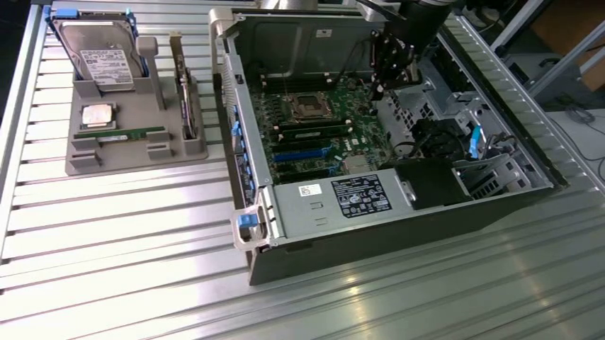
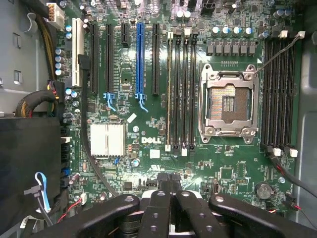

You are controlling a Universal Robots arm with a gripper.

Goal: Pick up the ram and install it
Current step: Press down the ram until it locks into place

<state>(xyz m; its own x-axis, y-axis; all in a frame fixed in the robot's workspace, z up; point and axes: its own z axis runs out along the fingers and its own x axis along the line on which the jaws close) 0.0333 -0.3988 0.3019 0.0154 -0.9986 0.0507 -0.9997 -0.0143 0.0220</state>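
The ram (image 1: 120, 132), a thin green stick, lies flat in the grey holder tray (image 1: 132, 163) at the exterior view's left, far from my gripper. My gripper (image 1: 381, 85) hangs inside the open computer case (image 1: 248, 219), over the motherboard (image 1: 317, 142) near the empty CPU socket (image 1: 307, 106). In the wrist view the gripper (image 2: 169, 191) is shut, fingers pressed together with nothing seen between them. Ahead of it run the long black memory slots (image 2: 181, 89) beside the CPU socket (image 2: 228, 101). One slot (image 2: 170, 89) shows a lighter edge, perhaps a stick seated in it.
The tray also holds a hard drive (image 1: 99, 60), a square silver CPU chip (image 1: 98, 113) and a card standing on edge (image 1: 189, 99). Inside the case are the power supply (image 1: 350, 198), cables (image 2: 34, 99), a heatsink (image 2: 107, 140) and further memory slots (image 2: 280, 94).
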